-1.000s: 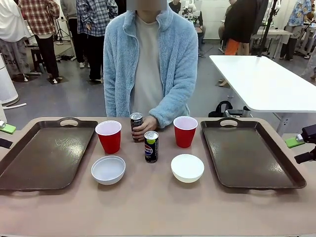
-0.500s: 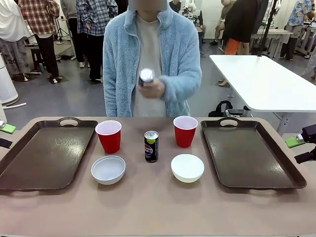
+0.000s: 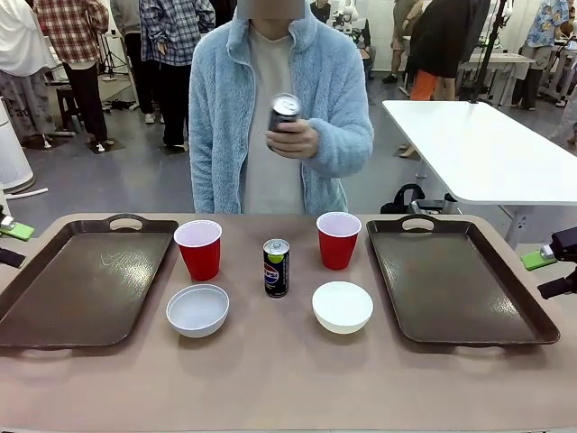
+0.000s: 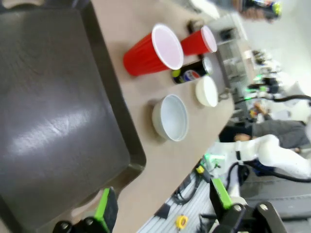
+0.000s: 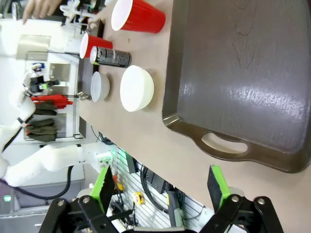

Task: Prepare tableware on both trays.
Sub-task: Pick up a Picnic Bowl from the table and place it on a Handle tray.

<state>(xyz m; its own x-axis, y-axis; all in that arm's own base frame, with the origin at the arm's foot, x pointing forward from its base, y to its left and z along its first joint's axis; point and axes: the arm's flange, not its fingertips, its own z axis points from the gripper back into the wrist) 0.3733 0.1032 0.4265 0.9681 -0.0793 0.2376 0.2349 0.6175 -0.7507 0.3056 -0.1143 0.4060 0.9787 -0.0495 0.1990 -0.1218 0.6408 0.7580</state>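
both grippers were held with jaws apart and empty. ahead of the left gripper (image 4: 163, 204) lay the left tray (image 4: 48, 107), with the left bowl (image 4: 170, 118) and left cup (image 4: 153, 51) beyond it on the table (image 4: 141, 160). the right gripper (image 5: 160, 184) was faced likewise by the right tray (image 5: 252, 73), right bowl (image 5: 137, 88) and right cup (image 5: 138, 15). each cup would probably be best pinched by its wall, the can (image 5: 111, 57) avoided.

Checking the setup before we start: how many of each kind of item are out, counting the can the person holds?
Red cups: 2
White bowls: 2
Brown trays: 2
Drink cans: 2
Total: 8
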